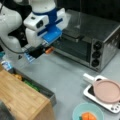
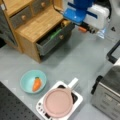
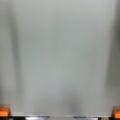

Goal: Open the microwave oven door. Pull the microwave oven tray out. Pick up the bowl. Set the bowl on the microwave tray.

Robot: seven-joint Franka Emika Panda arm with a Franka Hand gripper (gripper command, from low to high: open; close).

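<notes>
Silver microwave oven [image 1: 98, 41] door [image 1: 71, 47] shut, handle horizontal, end effector [image 1: 40, 52] fingers apart, empty.

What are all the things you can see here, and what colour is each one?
microwave oven: one, silver with three black knobs, at a front view's right, door shut.
bowl: one, pale teal, holding an orange carrot, on the grey table.
frying pan: one, pink, resting on a white slab.
white slab: one, beside the bowl.
wooden cabinet: one, light brown, with one grey drawer pulled open.
robot arm: one, white with blue parts.
gripper: one, black with orange tips, above the table in front of the oven, holding nothing; the wrist view shows only bare table under it.
</notes>
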